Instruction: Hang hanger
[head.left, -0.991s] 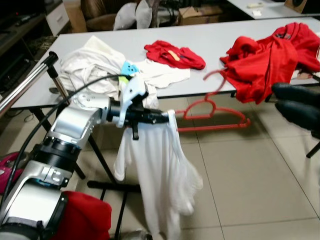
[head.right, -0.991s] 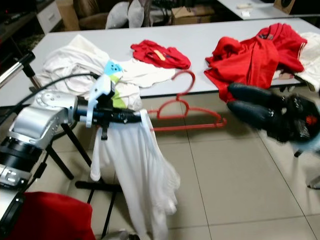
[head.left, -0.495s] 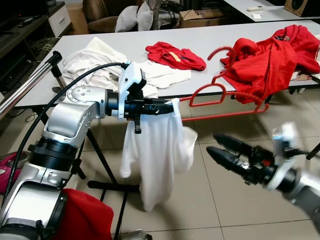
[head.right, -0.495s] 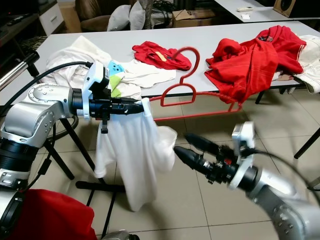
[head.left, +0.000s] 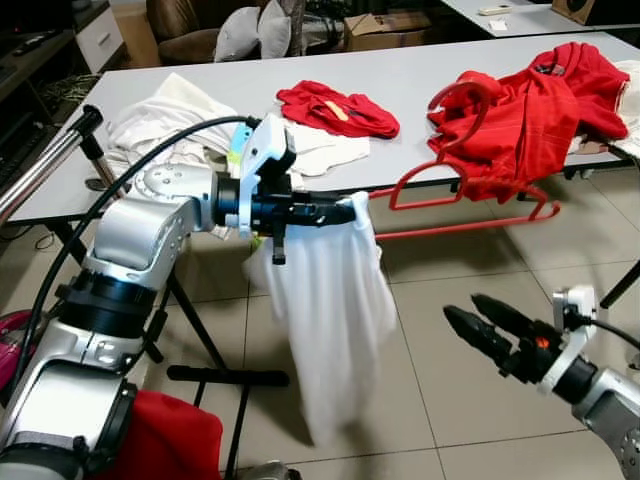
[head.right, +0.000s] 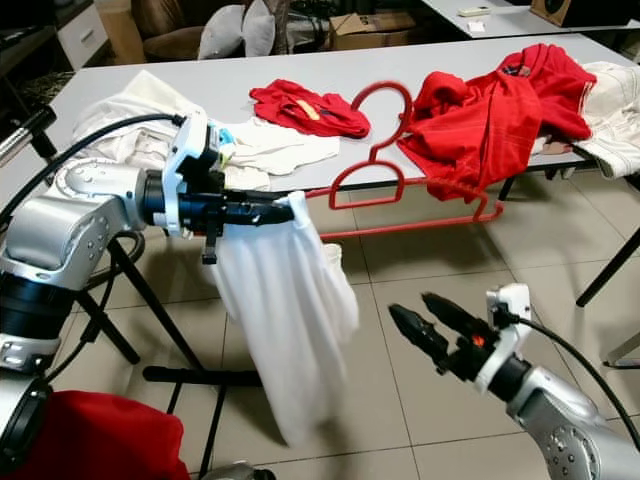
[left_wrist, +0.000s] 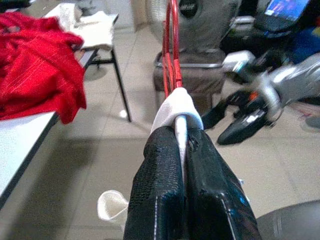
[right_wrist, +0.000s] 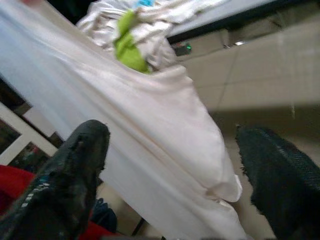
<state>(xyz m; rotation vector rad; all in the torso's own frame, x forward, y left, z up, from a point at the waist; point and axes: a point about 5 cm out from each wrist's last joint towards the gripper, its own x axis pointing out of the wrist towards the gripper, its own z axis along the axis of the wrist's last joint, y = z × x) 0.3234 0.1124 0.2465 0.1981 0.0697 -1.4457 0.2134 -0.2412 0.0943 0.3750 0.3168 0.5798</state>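
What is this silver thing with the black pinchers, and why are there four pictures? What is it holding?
It is a robot with two silver arms, and the black pinchers are its jaws. Two pictures come from cameras in its head, looking down in front of it. The other two come from small cameras on its wrists, looking along the black fingers.

The left gripper has its jaws shut on a white garment that hangs down over the tiled floor, and a red hanger sticks out past it. The right gripper is lower down, jaws open, pointing toward the cloth.

Behind them a grey table holds red clothes and a heap of white clothes.
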